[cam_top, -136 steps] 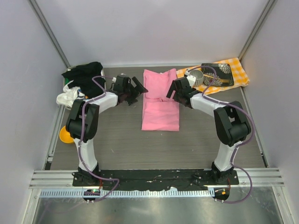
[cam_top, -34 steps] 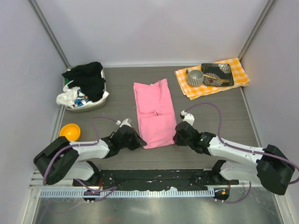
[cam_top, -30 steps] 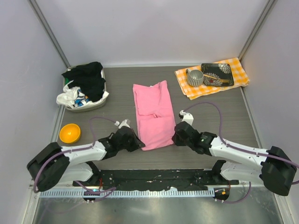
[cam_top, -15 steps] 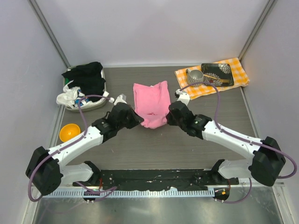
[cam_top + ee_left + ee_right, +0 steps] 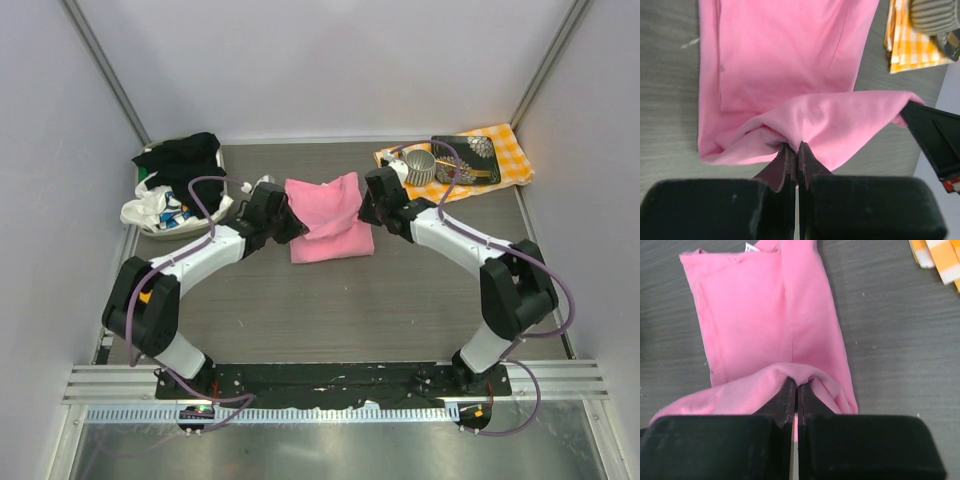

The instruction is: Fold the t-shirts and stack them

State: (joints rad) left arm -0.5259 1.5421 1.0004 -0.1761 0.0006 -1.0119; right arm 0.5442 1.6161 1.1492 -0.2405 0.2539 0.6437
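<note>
Both arms had swung back from the near edge of the table, carrying the front hem of the pink t-shirt up and over, so the shirt lay doubled and much shorter than a second before. From where I stood, the left gripper was pinched tight on one end of the raised fold and the right gripper on the other, the cloth sagging between them above the flat layer beneath. The shirt sat toward the back middle of the table, between a basket heaped with dark and white garments on the left and a checked cloth bearing a cup and a dark dish on the right.
</note>
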